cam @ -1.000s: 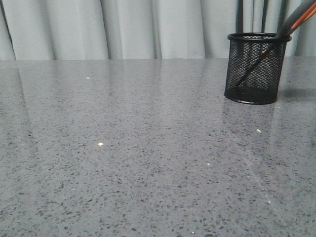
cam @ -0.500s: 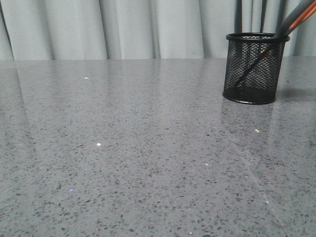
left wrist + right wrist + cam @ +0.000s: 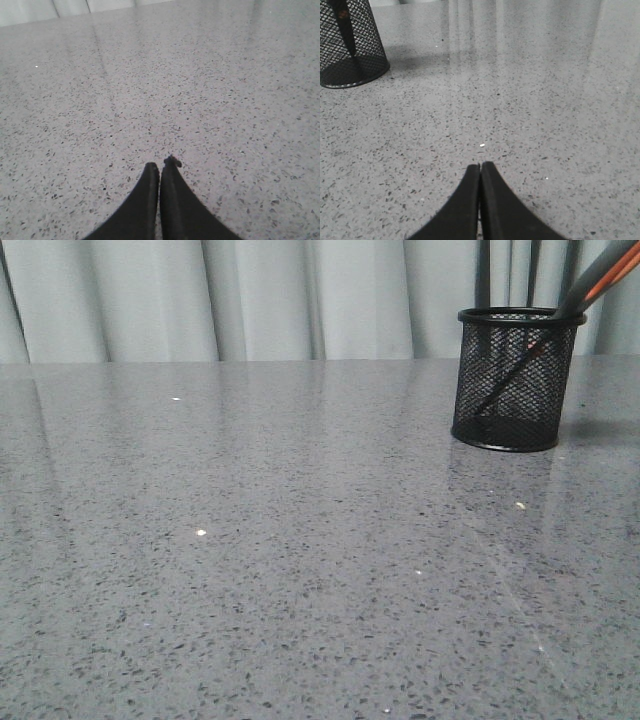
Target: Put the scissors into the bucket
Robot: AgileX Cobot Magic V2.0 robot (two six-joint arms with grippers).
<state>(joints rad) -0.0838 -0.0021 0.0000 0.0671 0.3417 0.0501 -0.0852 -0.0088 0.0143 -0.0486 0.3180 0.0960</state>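
The black wire-mesh bucket (image 3: 516, 378) stands upright on the grey speckled table at the far right. The scissors (image 3: 597, 282) stand inside it, blades down, leaning right, with the grey and orange handles sticking out above the rim. The bucket also shows in the right wrist view (image 3: 350, 44), with a dark part of the scissors (image 3: 342, 20) seen through the mesh. My right gripper (image 3: 480, 164) is shut and empty, low over the table, well away from the bucket. My left gripper (image 3: 160, 164) is shut and empty over bare table. Neither gripper shows in the front view.
The grey speckled table (image 3: 300, 540) runs to a back edge in front of pale curtains (image 3: 250, 300). The bucket stands well in front of that back edge.
None beyond a slight shift of the front picture between one second ago and half a second ago; the bucket and scissors keep their places.
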